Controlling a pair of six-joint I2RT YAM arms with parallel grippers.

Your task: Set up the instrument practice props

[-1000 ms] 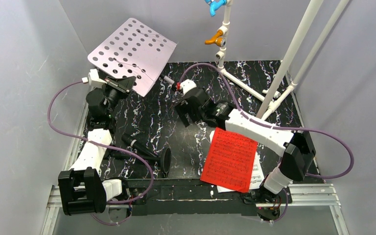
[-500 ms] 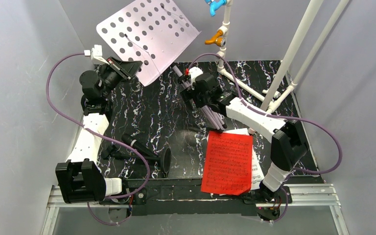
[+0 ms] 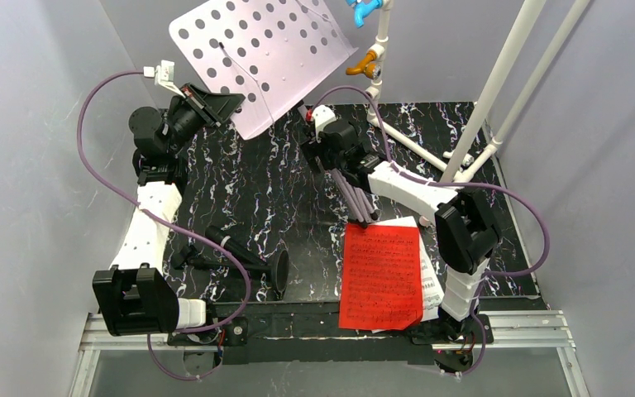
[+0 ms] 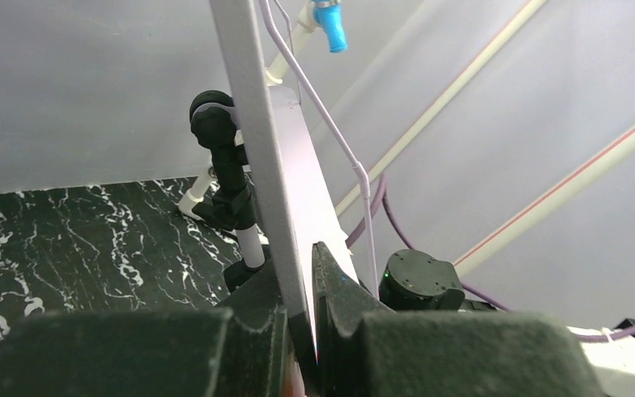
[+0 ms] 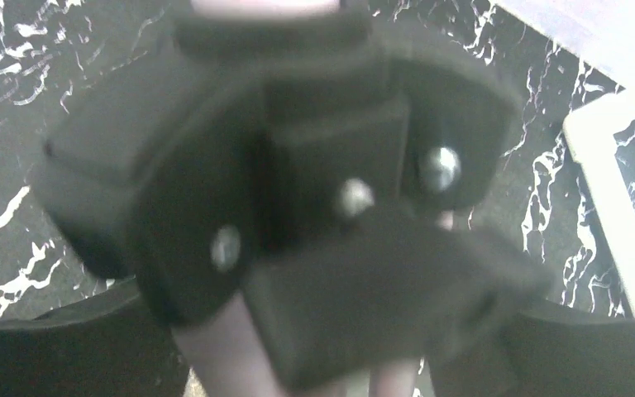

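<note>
Because the lilac music stand (image 3: 260,58) hung tilted over the counter's (image 3: 264,198) far side with its tripod legs (image 3: 354,197) folded, I feared it might twist loose. The left gripper (image 3: 215,103), arm stretched high, pinched its edge; the right gripper (image 3: 328,136) crowded the hub (image 5: 298,165), its hold I couldn't tell

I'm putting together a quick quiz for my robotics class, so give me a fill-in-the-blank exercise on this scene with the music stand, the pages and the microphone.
1. The left hand is shut on the edge of the lilac ___ stand's perforated desk.
2. The top sheet-music page is ___ in colour.
3. The page under it is ___.
4. The black microphone lies on its side beside the ___ arm.

Missing words: music; red; white; left.
</note>
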